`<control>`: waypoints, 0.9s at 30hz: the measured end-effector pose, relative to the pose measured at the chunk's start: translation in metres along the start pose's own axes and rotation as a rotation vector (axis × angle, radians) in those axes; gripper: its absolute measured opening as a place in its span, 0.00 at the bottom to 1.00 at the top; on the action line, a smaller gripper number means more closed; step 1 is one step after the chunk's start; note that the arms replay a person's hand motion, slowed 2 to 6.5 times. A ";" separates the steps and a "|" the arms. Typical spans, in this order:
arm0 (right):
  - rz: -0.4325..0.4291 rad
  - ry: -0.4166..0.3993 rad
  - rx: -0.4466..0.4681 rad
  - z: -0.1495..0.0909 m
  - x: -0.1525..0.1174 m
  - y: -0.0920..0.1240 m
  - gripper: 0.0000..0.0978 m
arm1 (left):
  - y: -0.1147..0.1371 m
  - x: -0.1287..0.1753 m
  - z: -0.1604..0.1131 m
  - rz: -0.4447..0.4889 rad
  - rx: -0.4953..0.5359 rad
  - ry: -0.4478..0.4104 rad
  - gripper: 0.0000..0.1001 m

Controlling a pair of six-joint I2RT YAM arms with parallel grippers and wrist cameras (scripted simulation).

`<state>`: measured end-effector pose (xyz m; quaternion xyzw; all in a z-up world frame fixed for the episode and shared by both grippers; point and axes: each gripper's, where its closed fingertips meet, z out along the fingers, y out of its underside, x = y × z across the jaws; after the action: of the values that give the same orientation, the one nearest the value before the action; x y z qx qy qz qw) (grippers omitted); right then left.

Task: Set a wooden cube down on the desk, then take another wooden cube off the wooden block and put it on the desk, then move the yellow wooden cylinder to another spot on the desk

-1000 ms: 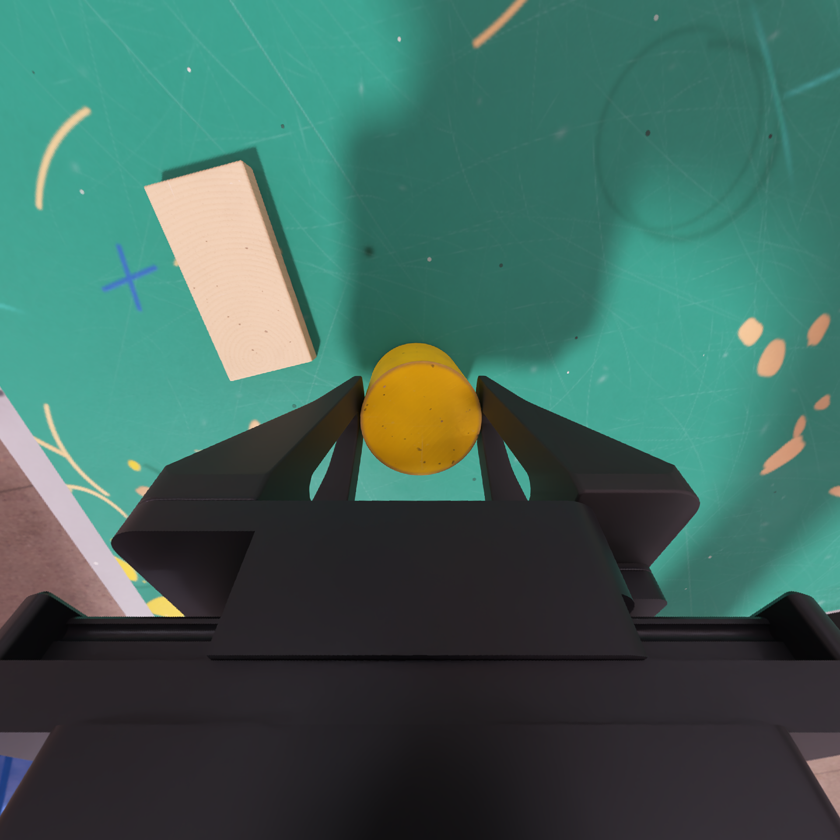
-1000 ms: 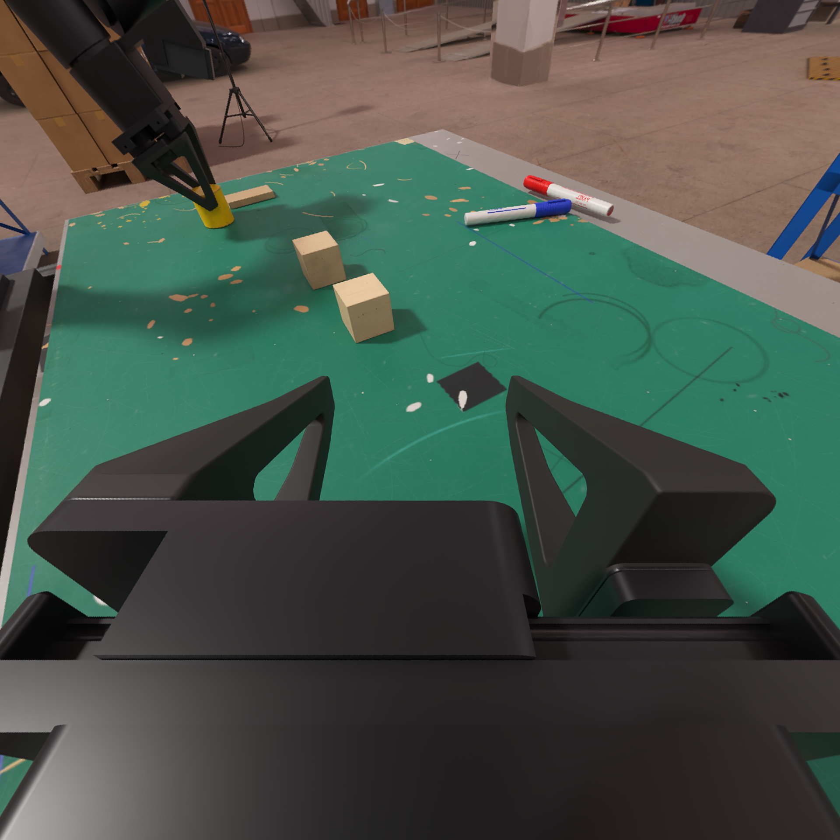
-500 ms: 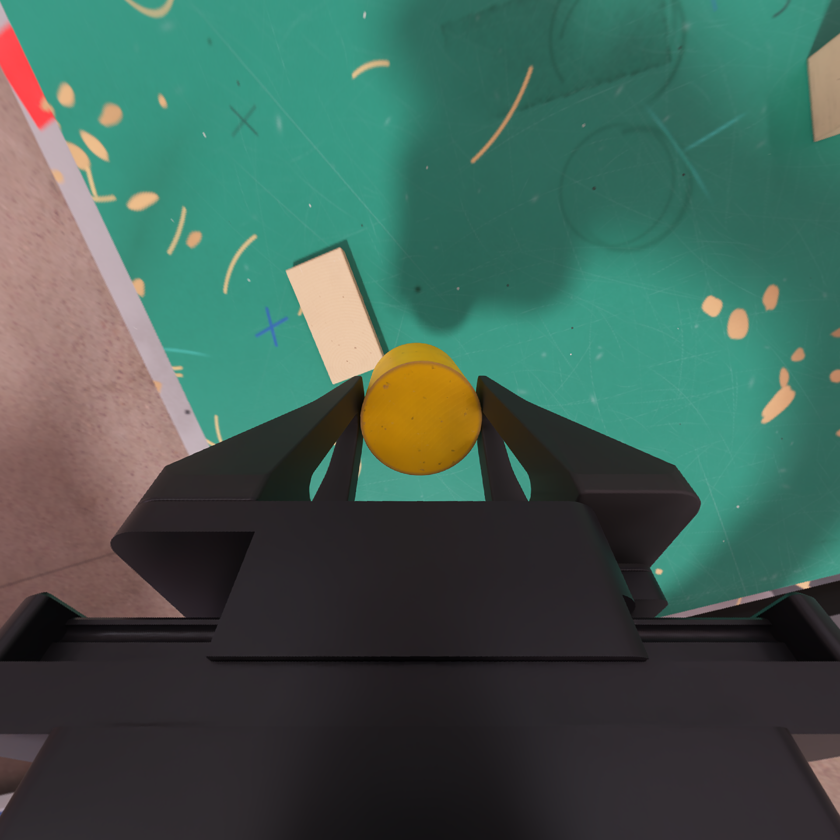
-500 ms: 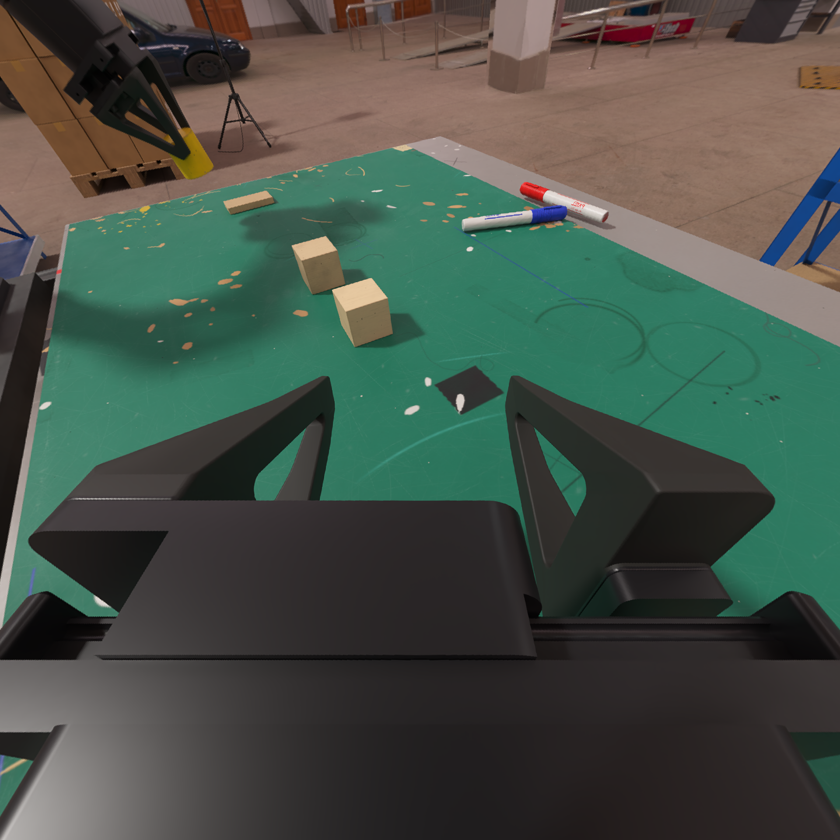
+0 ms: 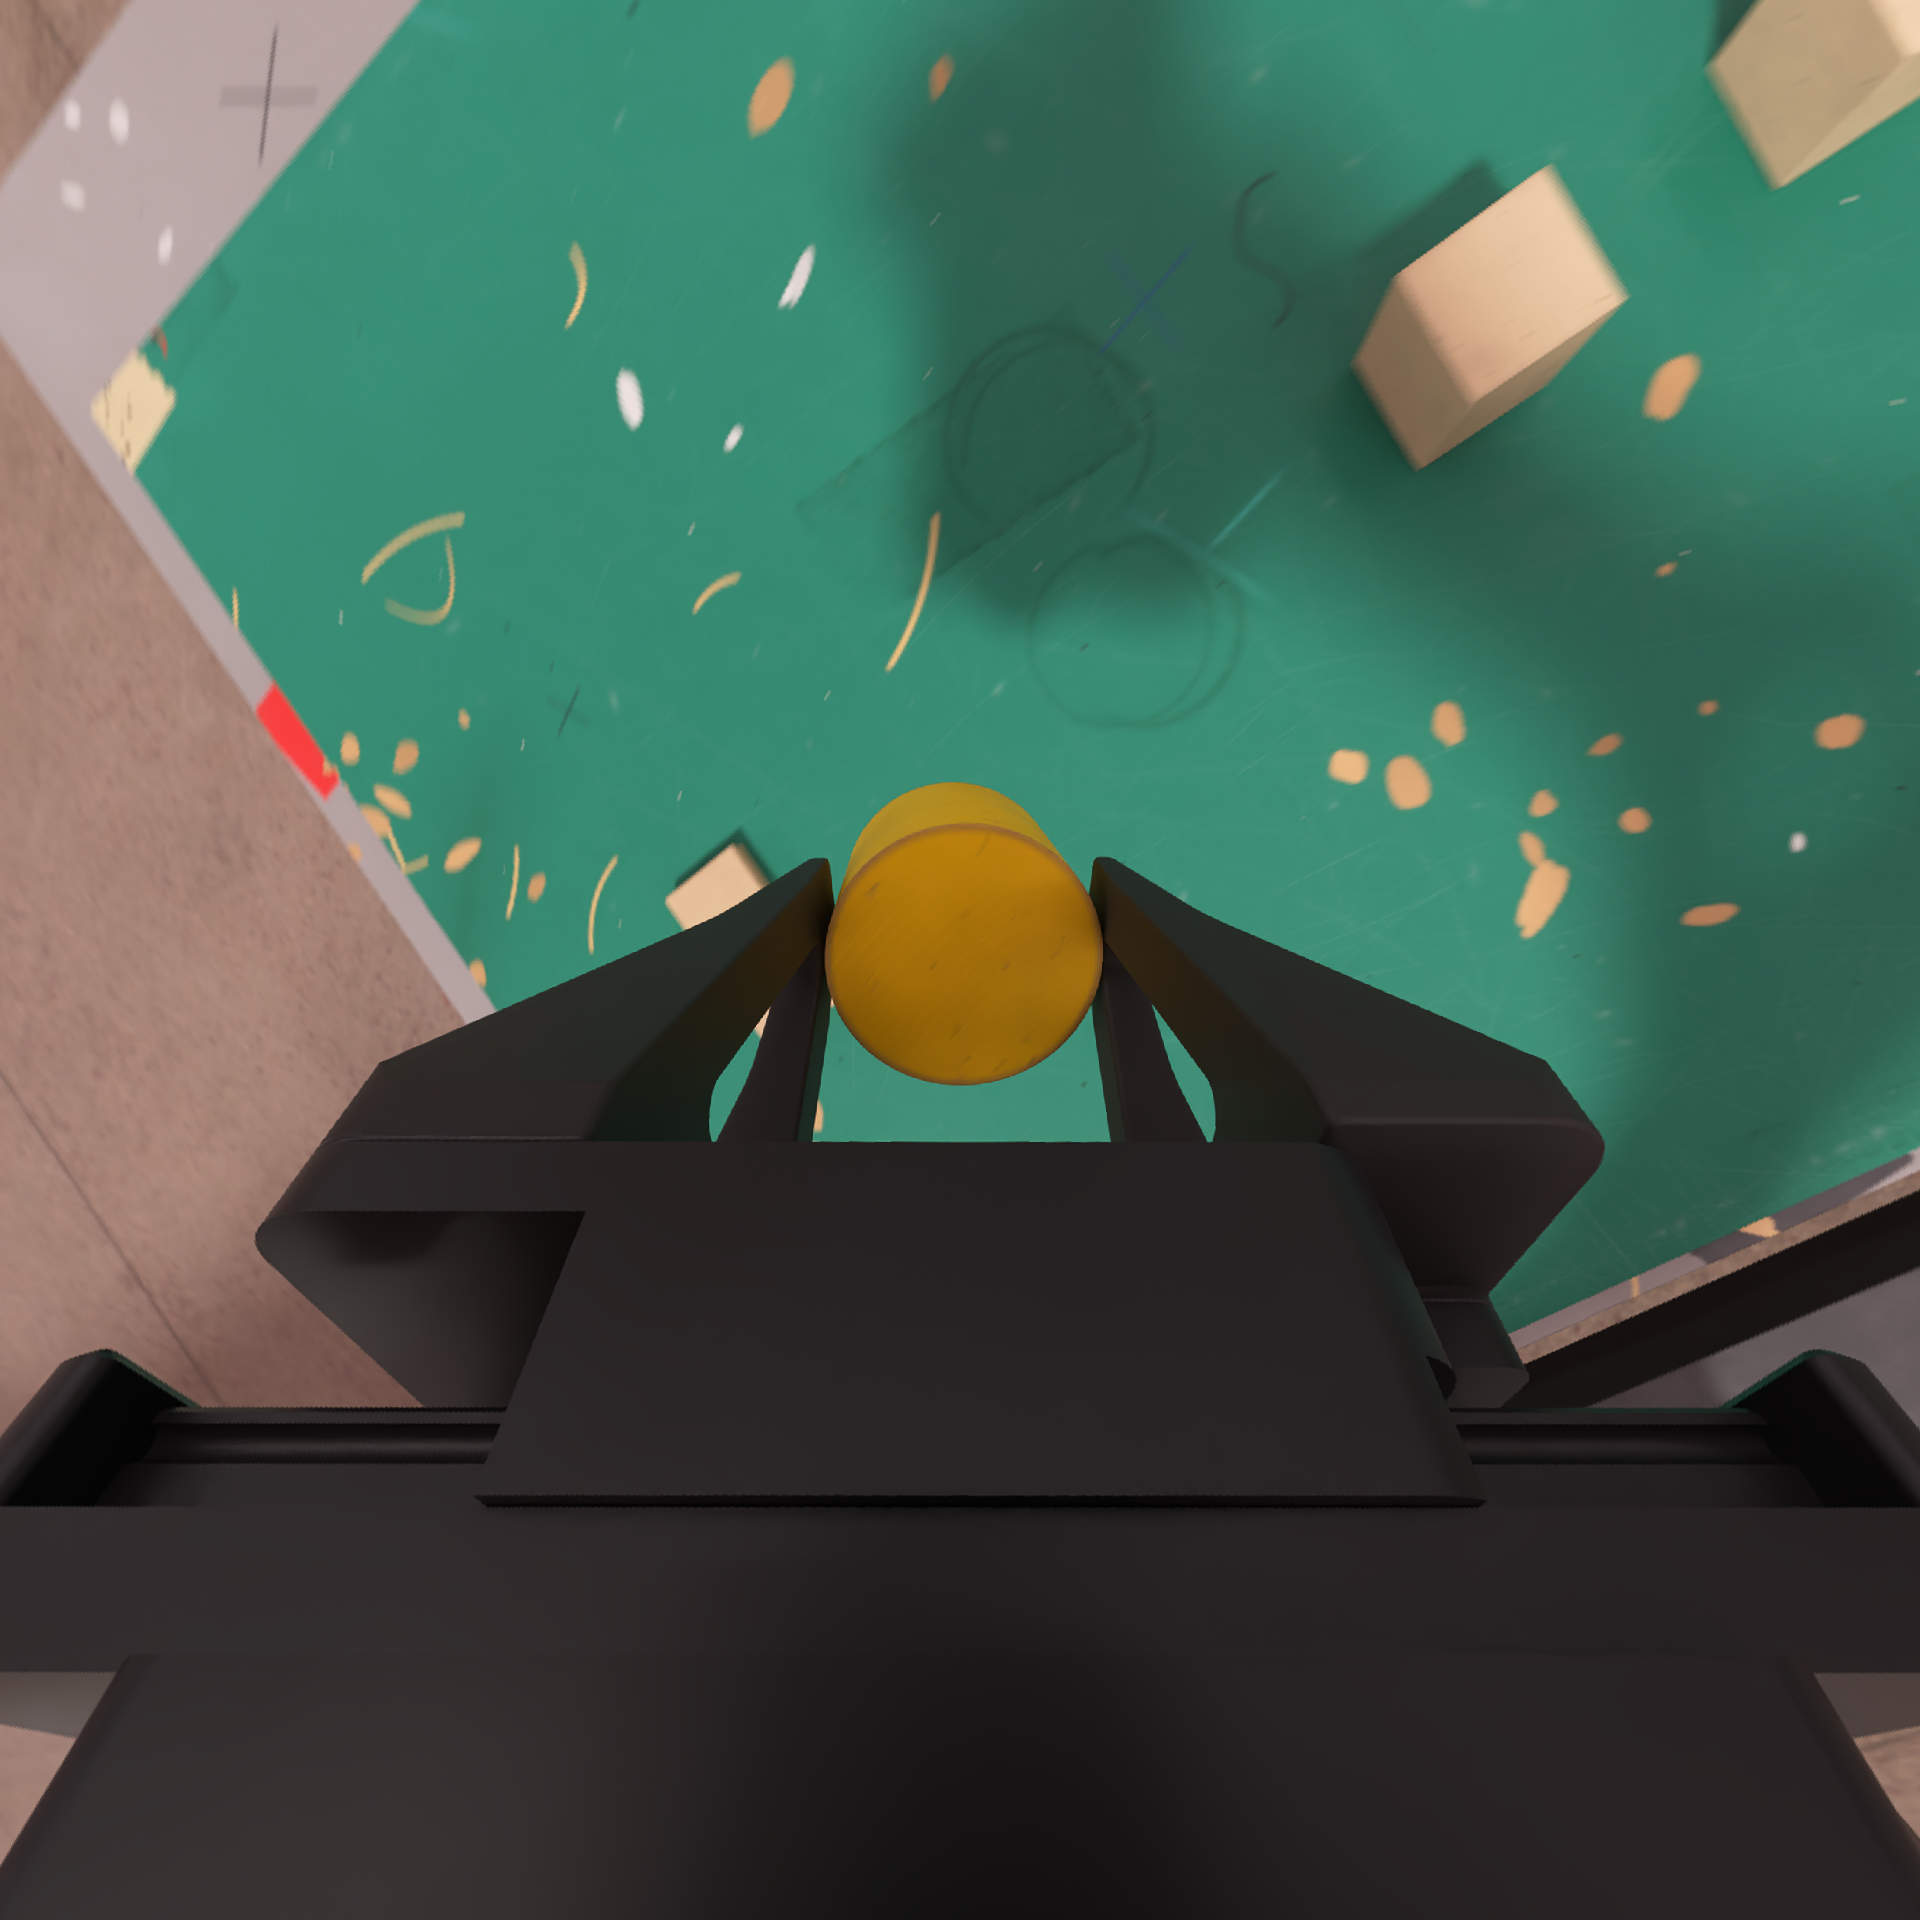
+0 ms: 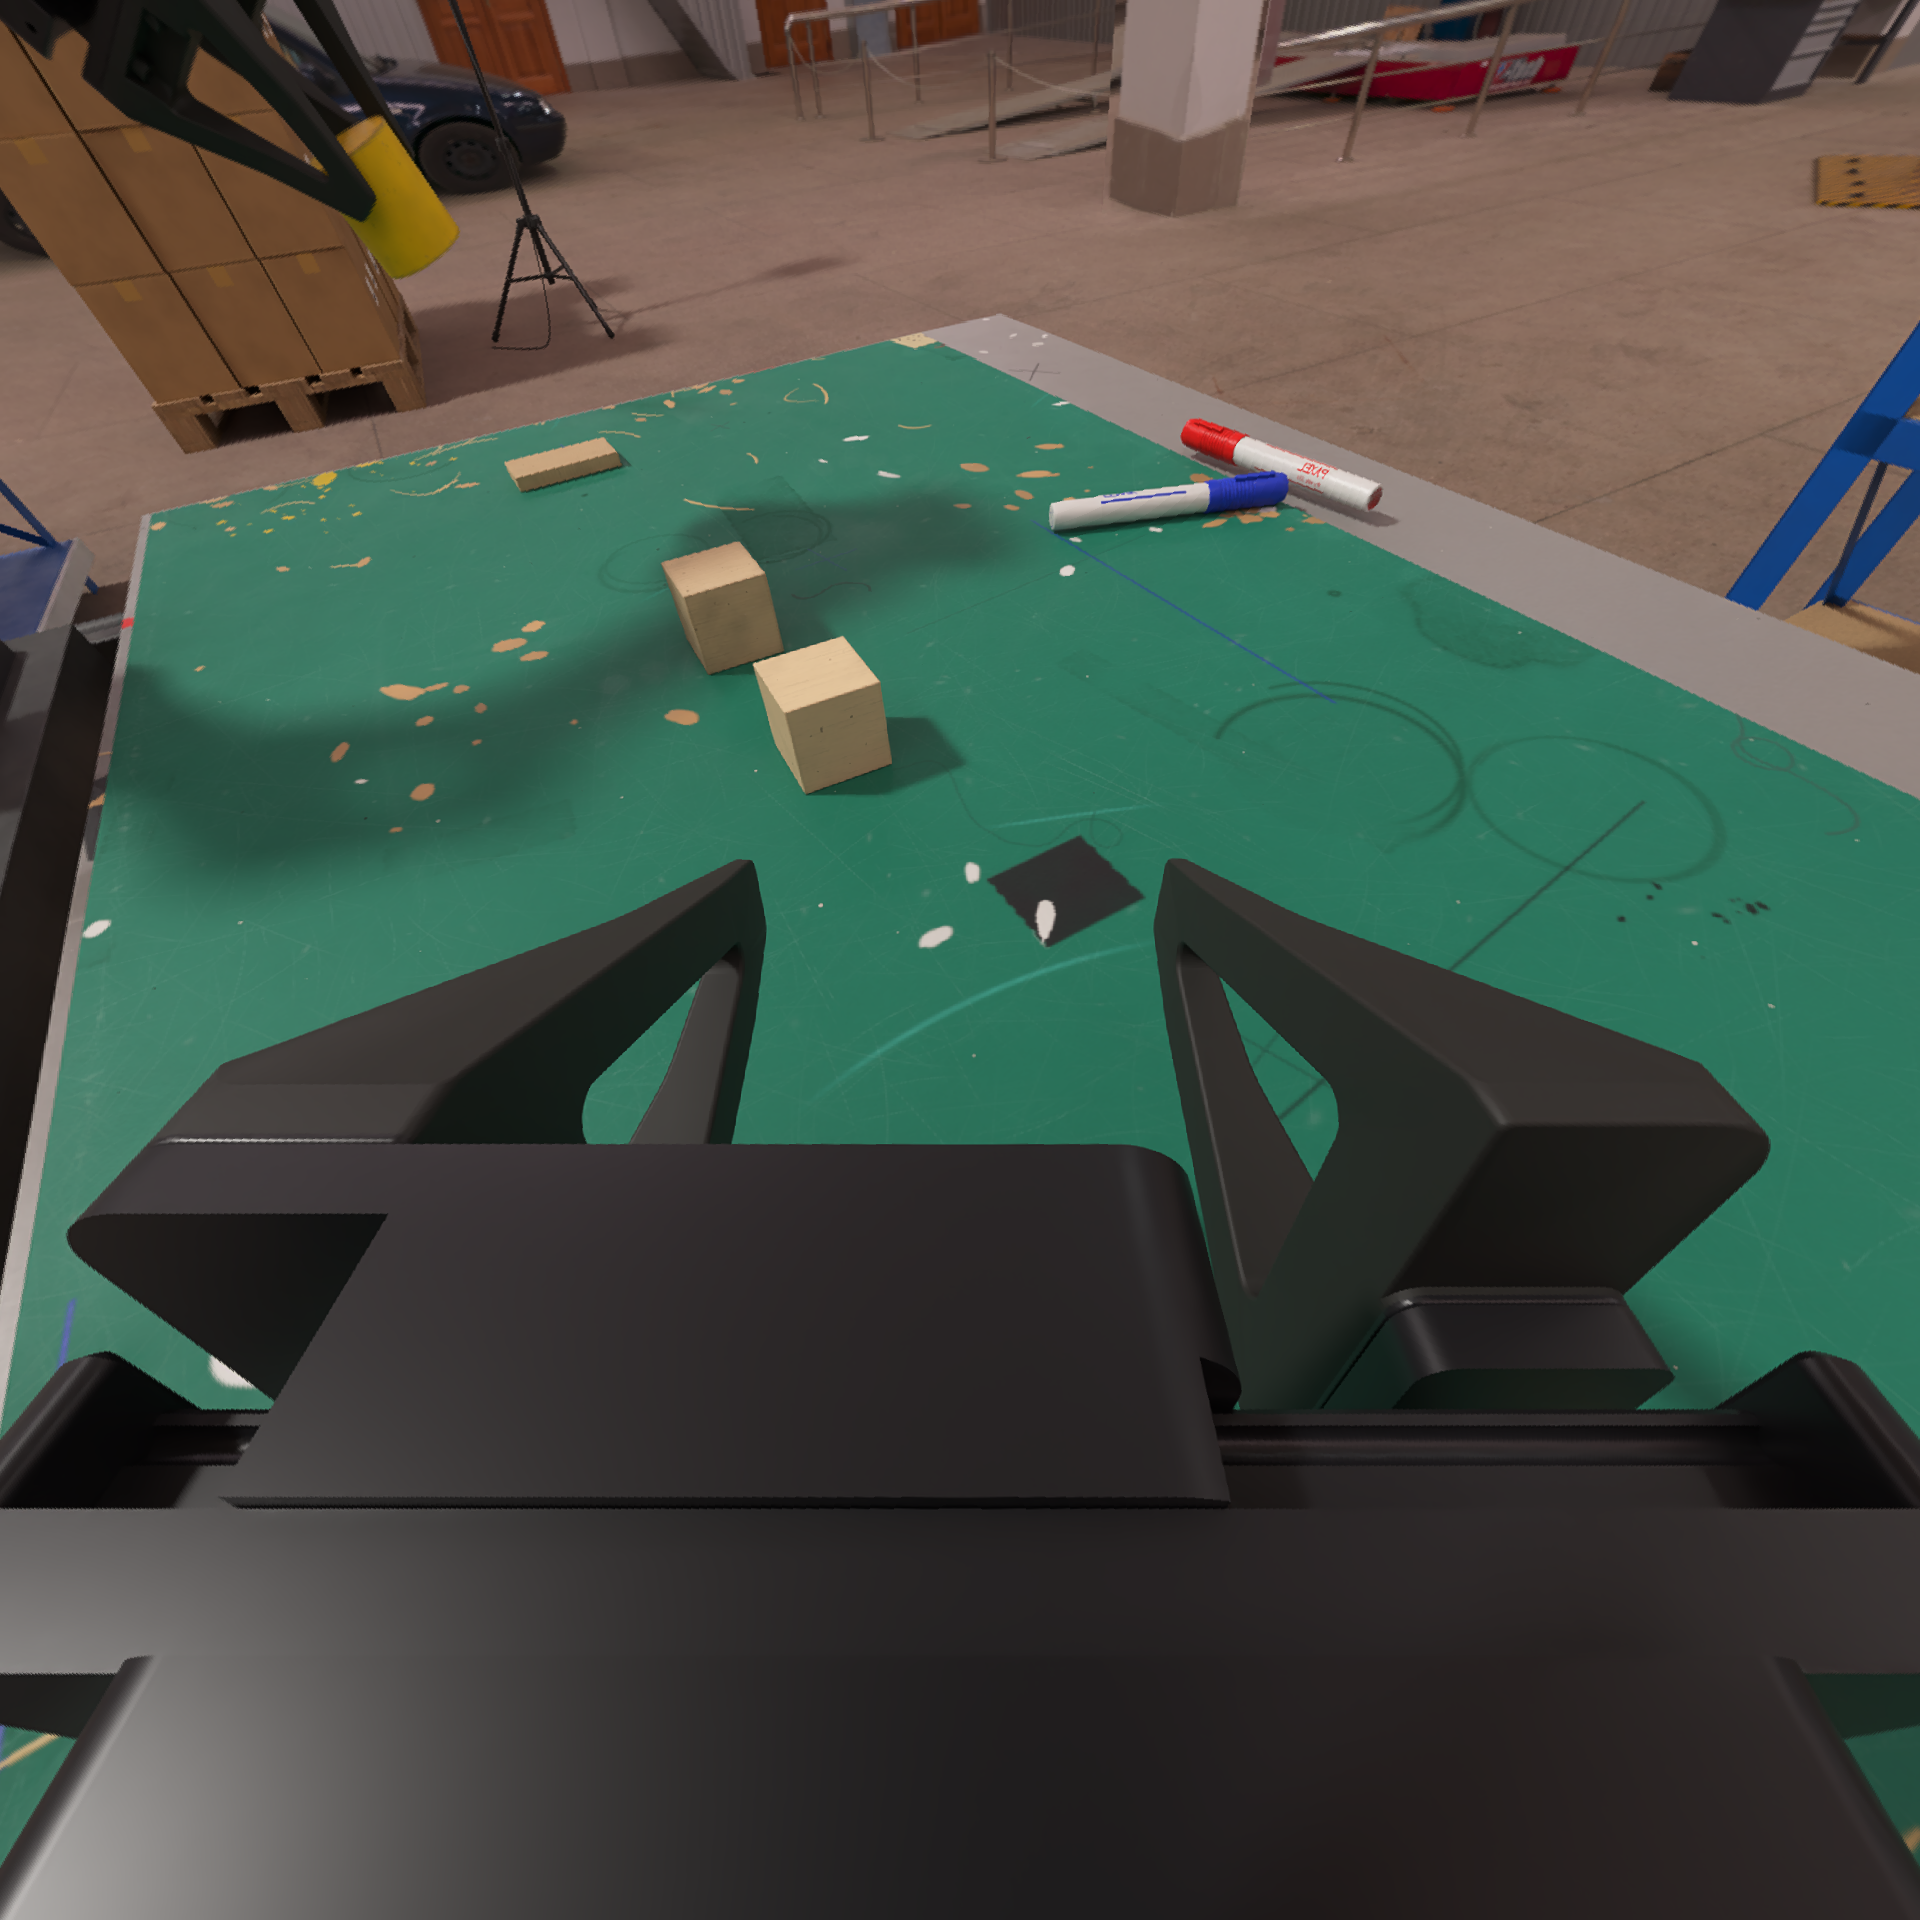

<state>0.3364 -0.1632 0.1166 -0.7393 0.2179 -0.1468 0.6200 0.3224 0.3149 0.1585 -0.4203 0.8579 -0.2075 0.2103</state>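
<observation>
Yellow wooden cylinder [image 5: 962, 945] sits clamped in left pincer [image 5: 962, 883]; right pincer [image 6: 958, 883] gapes empty.

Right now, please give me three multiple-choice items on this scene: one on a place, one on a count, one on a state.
1. Where is the yellow wooden cylinder?
A. on the green desk
B. between the left gripper's fingers
C. on the flat wooden block

2. How many pale wooden cubes stand on the green desk?
A. one
B. two
C. three

3. How is the right gripper?
A. open
B. shut on a cube
C. holding a marker

Answers: 1 B, both fingers press its sides, above the desk; 2 B, two cubes stand mid-desk; 3 A, its fingers stand apart and empty.
</observation>
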 end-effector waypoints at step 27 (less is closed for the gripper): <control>0.020 0.011 0.014 -0.004 0.010 0.004 0.66 | -0.205 0.224 0.111 0.715 0.027 0.348 0.41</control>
<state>0.3427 -0.1719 0.1131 -0.7319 0.2276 -0.1461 0.6254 0.3869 -0.0006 0.1339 -0.0510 0.9702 -0.2008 0.1261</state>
